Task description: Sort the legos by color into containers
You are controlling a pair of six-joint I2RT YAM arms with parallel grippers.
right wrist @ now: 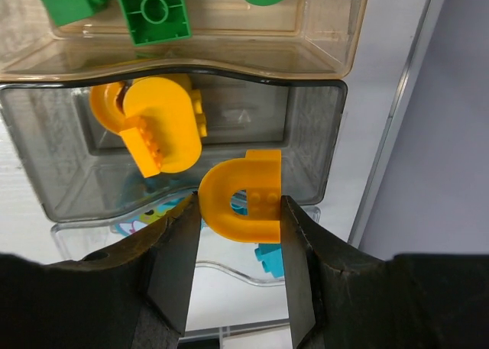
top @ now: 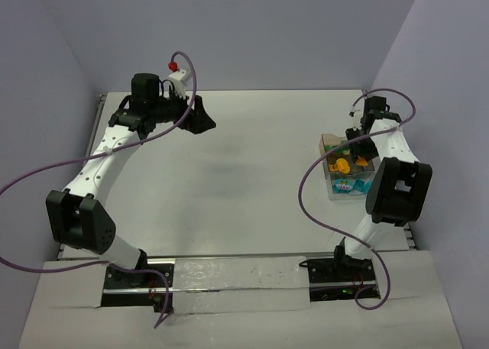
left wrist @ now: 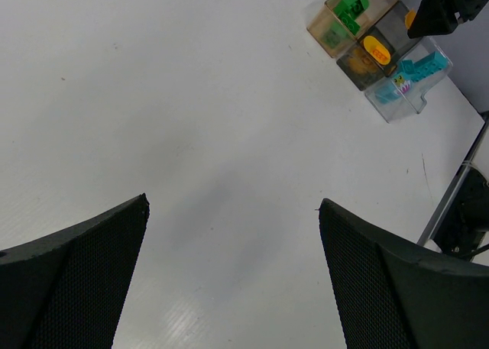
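Three small boxes stand in a row at the table's right edge. A tan box holds green legos. A smoky grey box holds orange legos. A clear box holds a teal lego. My right gripper is shut on an orange arch lego and holds it above the grey box's near wall. In the top view it hangs over the boxes. My left gripper is open and empty above bare table at the far left.
The boxes also show in the left wrist view, far to its upper right. The table's right rail and the side wall run close beside them. A purple cable loops off the left arm, tipped by a red ball.
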